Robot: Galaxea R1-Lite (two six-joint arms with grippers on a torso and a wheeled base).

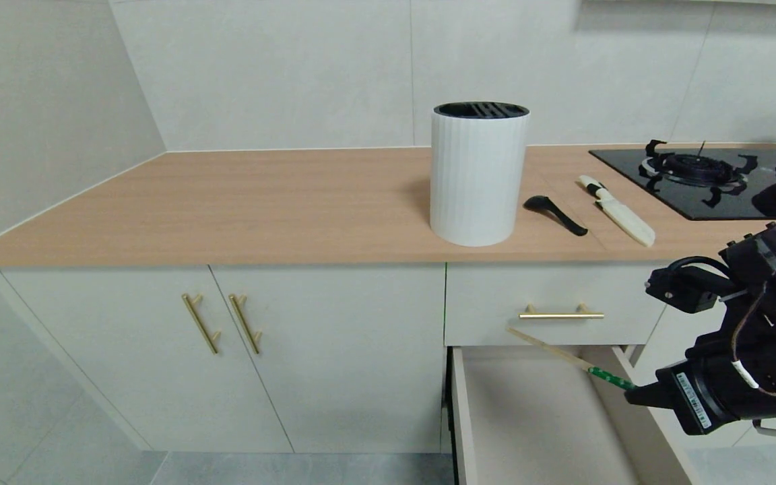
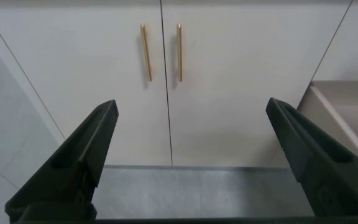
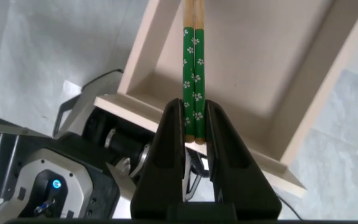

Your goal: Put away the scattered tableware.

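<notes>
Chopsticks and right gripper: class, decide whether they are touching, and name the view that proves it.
Touching. In the right wrist view the right gripper clamps the chopsticks from both sides, with no gap.

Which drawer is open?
The lower drawer, pulled out beneath the shut drawer with the gold handle. The right gripper holds chopsticks over it.

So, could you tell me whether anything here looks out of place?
A black spoon and a knife lie loose on the countertop beside the white holder. The lower drawer stands open, and the right gripper holds chopsticks above it. Nothing looks spilled or damaged.
</notes>
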